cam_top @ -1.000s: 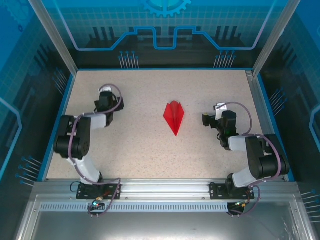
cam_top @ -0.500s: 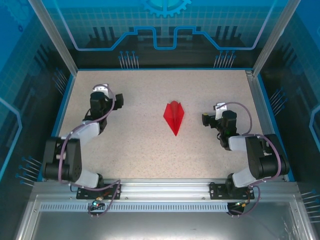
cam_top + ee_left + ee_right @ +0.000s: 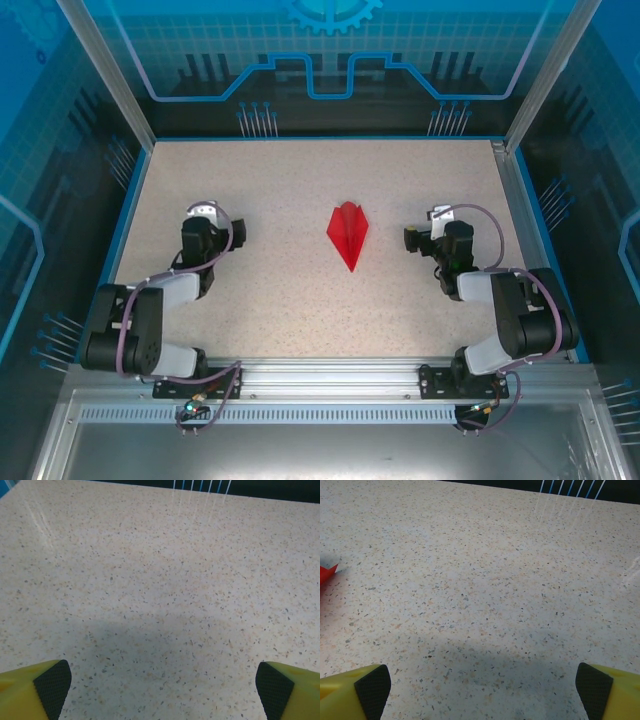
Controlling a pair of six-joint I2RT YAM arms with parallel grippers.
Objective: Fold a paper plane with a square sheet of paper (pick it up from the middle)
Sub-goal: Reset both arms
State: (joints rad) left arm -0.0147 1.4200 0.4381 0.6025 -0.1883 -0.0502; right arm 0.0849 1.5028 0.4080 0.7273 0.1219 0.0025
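Red paper plane [image 3: 347, 235] lies far-to-near, sharp tip pointing nearward; both jaws spread wide, empty.

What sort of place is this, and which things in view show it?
Probably an enclosed robot test cell: a speckled table walled by blue printed panels, left arm and right arm bolted to an aluminium rail, a red paper plane between them.

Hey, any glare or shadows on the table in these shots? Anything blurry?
Left wrist view: pale glare streaks on the table top left, soft shadow low centre. Right wrist view: similar shadow near the bottom, faint streaks top right. Top view: even light, paper plane sharp.
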